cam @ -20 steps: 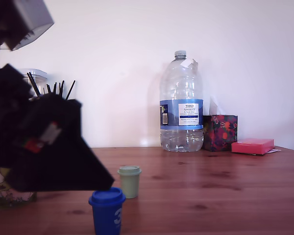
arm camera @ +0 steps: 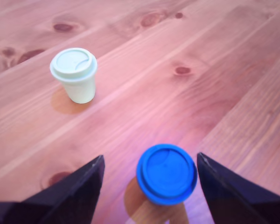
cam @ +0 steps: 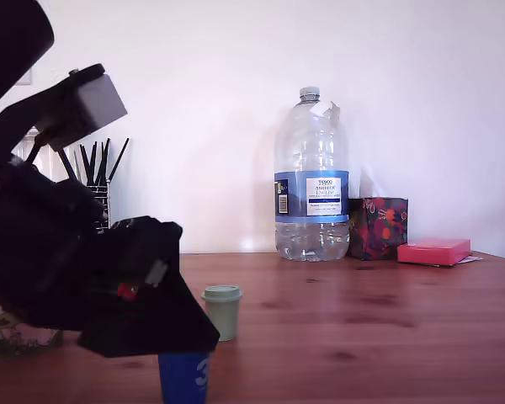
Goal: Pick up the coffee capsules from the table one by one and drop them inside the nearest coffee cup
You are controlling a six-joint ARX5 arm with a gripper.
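— How do the jaws stand?
— Wide apart. The gripper [arm camera: 150, 157] has one finger on each side of the blue capsule [arm camera: 166, 173]. Wood shows in both gaps, so it touches nothing. I think it straddles the lid in order to close on it.
— And the capsule itself?
— It stands upright on the table [arm camera: 214, 84]. Taking twelve o'clock toward the wall in the exterior view, the green capsule [arm camera: 73, 74] is at about one o'clock from it. It is near but apart, so I judge it will not disturb the closing.
— The cup?
— Around nine o'clock, I believe. The arm hides most of the cup [cam: 17, 342].
— What else?
— A water bottle [cam: 311, 181], a patterned box [cam: 379, 227] and a pink box [cam: 433, 251] stand far off at two o'clock, and dark sticks [cam: 97, 164] at eleven; none is in the way
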